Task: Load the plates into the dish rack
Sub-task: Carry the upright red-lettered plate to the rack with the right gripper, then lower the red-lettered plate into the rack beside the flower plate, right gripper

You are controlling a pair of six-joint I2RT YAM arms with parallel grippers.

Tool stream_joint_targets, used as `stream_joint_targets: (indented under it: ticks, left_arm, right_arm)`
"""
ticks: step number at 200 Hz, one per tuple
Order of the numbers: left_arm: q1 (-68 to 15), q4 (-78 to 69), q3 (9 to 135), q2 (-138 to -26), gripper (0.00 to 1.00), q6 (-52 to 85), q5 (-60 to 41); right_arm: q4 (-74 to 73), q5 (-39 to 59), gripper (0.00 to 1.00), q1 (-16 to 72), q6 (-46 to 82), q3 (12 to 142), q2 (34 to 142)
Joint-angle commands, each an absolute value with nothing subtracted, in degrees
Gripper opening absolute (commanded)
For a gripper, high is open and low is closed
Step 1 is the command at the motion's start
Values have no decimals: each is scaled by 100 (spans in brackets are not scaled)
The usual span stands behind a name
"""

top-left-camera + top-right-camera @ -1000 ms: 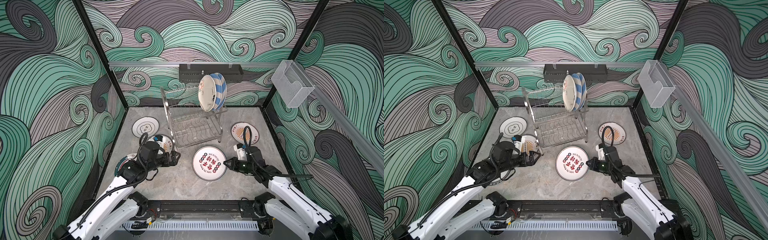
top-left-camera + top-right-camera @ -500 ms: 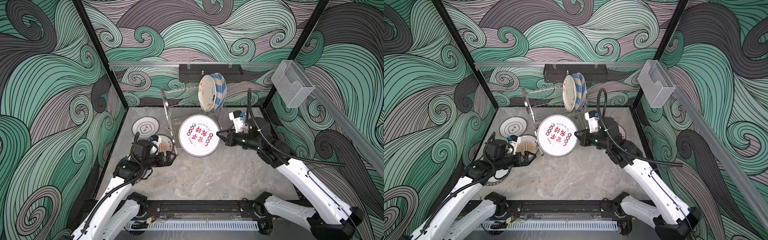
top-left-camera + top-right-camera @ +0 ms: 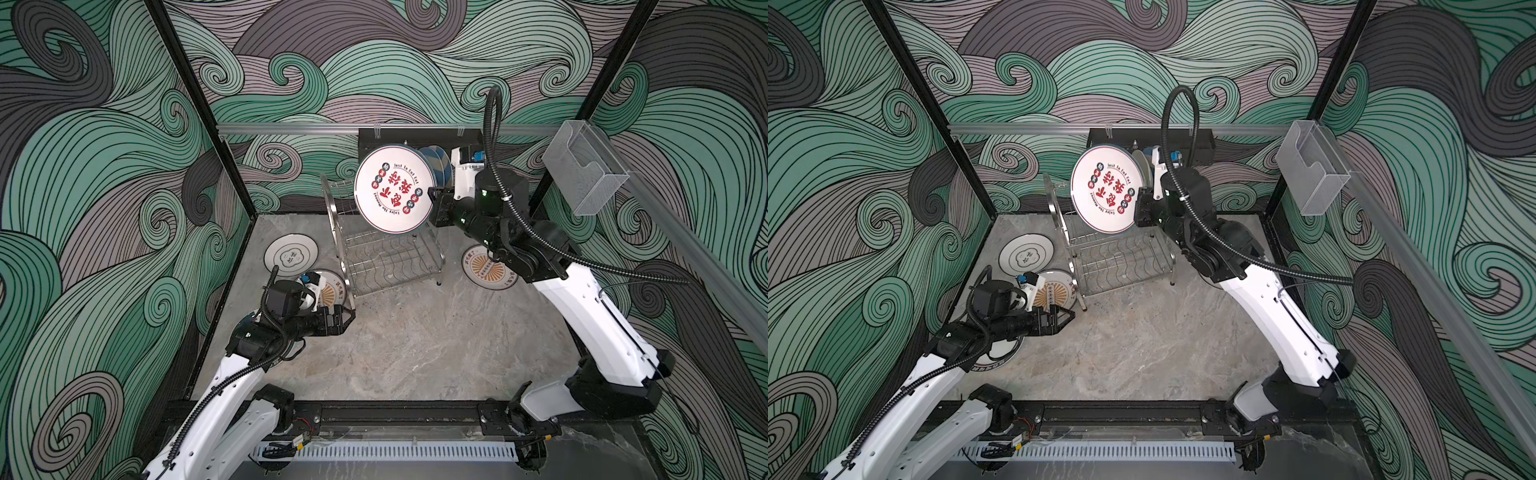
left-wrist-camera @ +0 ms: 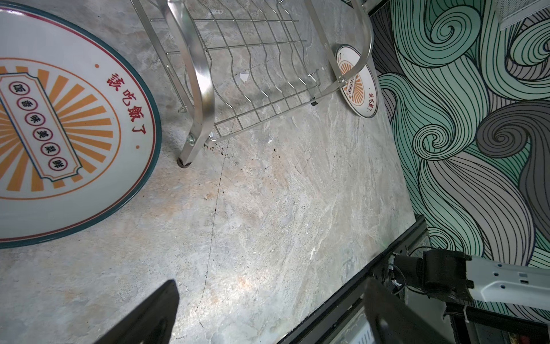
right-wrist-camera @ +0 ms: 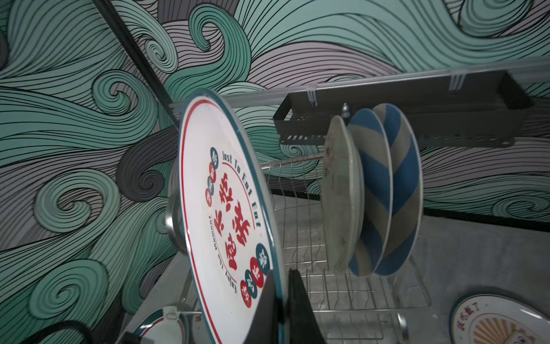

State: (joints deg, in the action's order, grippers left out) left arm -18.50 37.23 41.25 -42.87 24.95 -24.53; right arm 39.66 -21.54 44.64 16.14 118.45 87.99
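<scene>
My right gripper [image 3: 434, 203] [image 5: 282, 286] is shut on the rim of a white plate with red-black characters [image 3: 392, 189] [image 3: 1106, 193] [image 5: 229, 214]. It holds the plate upright above the left part of the dish rack [image 3: 386, 257] [image 3: 1117, 257] top tier. A cream plate [image 5: 339, 202] and two blue-striped plates [image 5: 372, 190] stand in that tier. On the table lie a black-cloud plate [image 3: 291, 254], an orange-sunburst plate [image 4: 59, 134] and a second sunburst plate [image 3: 484, 270]. A teal-rimmed plate [image 3: 1000, 357] lies under my left arm. My left gripper [image 3: 347, 318] [image 4: 270, 284] hangs open and empty by the rack's front left foot.
A black perforated tray [image 3: 415, 139] hangs on the back wall behind the rack. A white mesh basket [image 3: 582, 170] is fixed on the right wall rail. Patterned walls close three sides, and a black rail [image 3: 374, 415] runs along the front.
My right gripper has lifted the red-black character plate off the table, tipped it upright and carried it back over the rack's top tier. My left gripper has shifted slightly.
</scene>
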Motion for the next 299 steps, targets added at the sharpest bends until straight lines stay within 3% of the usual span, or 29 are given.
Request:
stream_joint_targets:
  ticks: [1,40,97,201,299]
  left_arm:
    - [-1803,3635,4096,-4234,99,2426,-2557]
    - [-1798,3621,4077,-4254,99,2426,-2601]
    - [-1778,3617,4069,-4191,99,2411,-2674]
    - [-1771,3612,4043,-4122,98,2408,-2672]
    - [-1768,3621,4043,-4140,98,2408,-2638]
  right_arm:
    - [3909,-4114,0,4747,759,12620,9233]
    - [3446,-6087,0,5282,-576,13622,10174]
    - [2819,-6931,0,5476,-1055,13582,10663]
    - [2382,-7078,0,5403,-782,13080,10919]
    - [3185,-6755,0,5187,208,13017,11089]
